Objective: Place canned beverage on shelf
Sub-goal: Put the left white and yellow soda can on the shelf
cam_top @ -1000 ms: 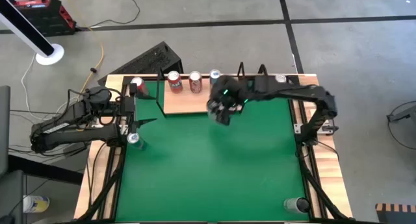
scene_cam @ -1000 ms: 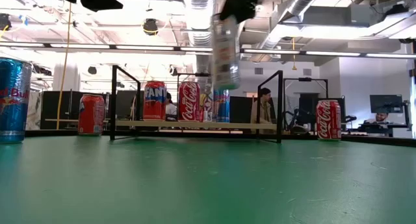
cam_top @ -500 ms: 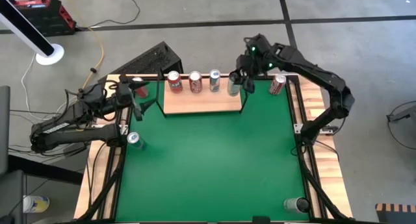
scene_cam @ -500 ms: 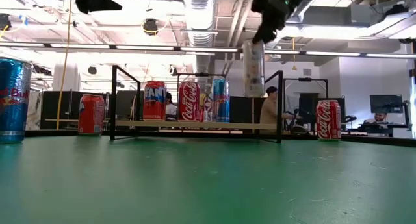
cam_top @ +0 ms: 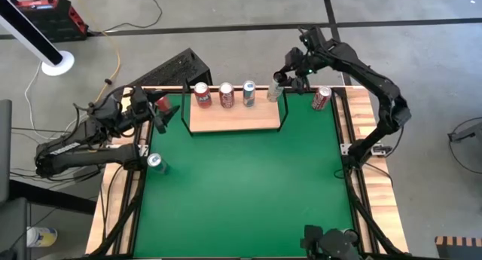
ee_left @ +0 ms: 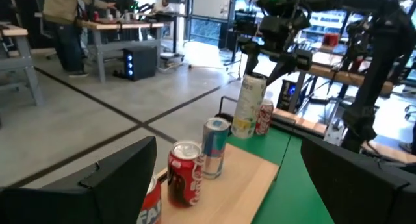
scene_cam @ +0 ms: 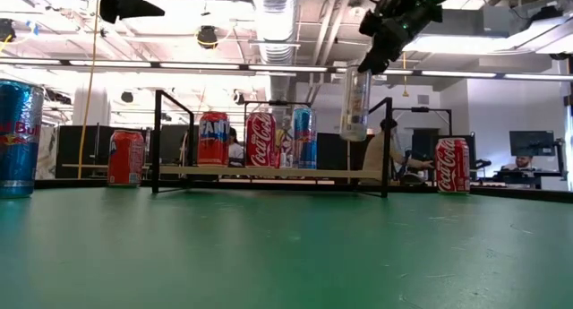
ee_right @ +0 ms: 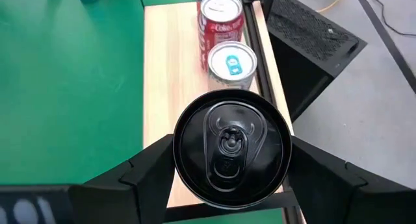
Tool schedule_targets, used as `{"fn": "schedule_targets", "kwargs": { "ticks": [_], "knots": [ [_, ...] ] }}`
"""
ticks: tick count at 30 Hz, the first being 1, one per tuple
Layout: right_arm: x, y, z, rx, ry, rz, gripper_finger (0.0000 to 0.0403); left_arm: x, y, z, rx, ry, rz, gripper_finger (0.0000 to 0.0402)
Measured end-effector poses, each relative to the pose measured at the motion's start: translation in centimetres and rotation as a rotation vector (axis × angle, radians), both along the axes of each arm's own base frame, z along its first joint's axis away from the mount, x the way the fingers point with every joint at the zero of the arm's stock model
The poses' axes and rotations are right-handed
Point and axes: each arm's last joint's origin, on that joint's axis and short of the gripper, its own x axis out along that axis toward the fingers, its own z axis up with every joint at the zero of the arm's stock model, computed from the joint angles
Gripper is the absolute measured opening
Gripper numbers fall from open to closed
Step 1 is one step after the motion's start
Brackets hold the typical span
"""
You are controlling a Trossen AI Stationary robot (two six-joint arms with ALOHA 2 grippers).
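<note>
A tall slim pale beverage can (scene_cam: 354,103) hangs over the right end of the shelf (cam_top: 235,118), with my right gripper (ee_right: 231,160) shut on it. The shelf is a light-wood board with black rod frames, standing at the table's far edge. Three cans stand in a row on its far side: a red one (cam_top: 202,94), a Coca-Cola can (cam_top: 226,95) and a blue one (cam_top: 248,93). My left gripper (cam_top: 164,111) is open at the table's far left corner, level, with nothing between its fingers. My right gripper pinches the pale can's upper end just under its top rim (ee_right: 178,154), one finger (ee_right: 151,167) on each side. The fingers slant down from the far right. The can hangs upright below them, its base (scene_cam: 354,137) clear of the shelf board.
A red Coca-Cola can (cam_top: 321,98) stands on the green table right of the shelf. A red can (cam_top: 160,103) and a blue can (cam_top: 155,162) stand by the left edge, and another can (cam_top: 346,237) at the near right corner. The shelf's right end post (scene_cam: 386,148) rises beside the held can.
My right gripper has carried the pale can from over the green table in front of the shelf toward the far right, and it now hangs over the shelf's right end, still upright. My left gripper has rolled at the wrist and moved a little up and toward the far side, open.
</note>
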Motion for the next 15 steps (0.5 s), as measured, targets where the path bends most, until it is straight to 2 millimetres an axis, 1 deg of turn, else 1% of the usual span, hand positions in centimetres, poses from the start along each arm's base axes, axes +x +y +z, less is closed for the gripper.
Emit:
{"fn": "schedule_targets", "kwargs": {
  "ticks": [9,15],
  "knots": [
    [0.27,-0.16,-0.25,0.009,-0.003,0.005,0.0286,0.00,-0.01,0.13,-0.011,-0.024,-0.004,0.0366],
    [0.58,-0.48,-0.56,0.012,-0.001,-0.007,0.0286,0.06,-0.10,0.12,-0.013,-0.024,-0.040,0.0366]
  ]
}}
